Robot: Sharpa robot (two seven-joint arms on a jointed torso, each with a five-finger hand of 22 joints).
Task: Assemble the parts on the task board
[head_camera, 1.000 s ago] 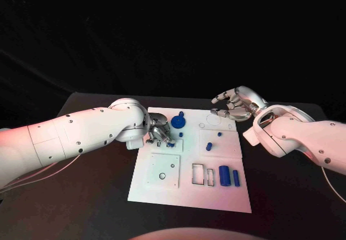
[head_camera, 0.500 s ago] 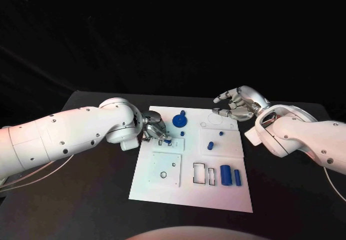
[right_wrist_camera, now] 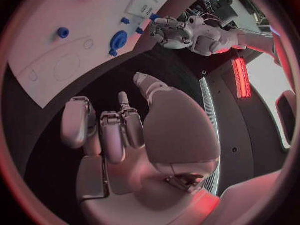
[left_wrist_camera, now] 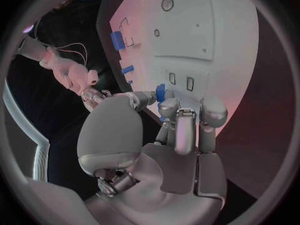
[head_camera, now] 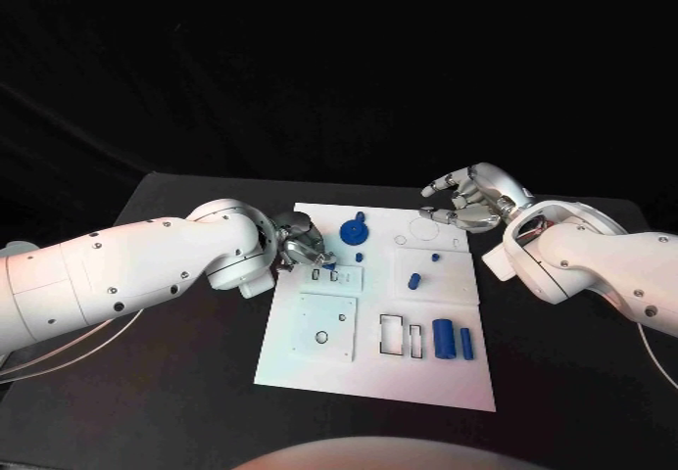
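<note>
The black surface (head_camera: 184,352) carries the white task board (head_camera: 374,367). The left hand (head_camera: 301,250) is held over the board's left edge, near two small slots (head_camera: 325,277). A small blue part (left_wrist_camera: 160,92) is pinched in its fingertips, just beside those slots. The right hand (head_camera: 463,201) is held past the board's far right corner, curled loosely, with nothing in it. The left hand is nearer.

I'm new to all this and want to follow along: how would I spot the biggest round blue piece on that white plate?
Find the white task board in the middle of the black table. Go to its far end, between the left hand and the right hand. The round blue part lies there: a flat disc with a short tab, while the other blue pieces are small pegs or long cylinders.
</note>
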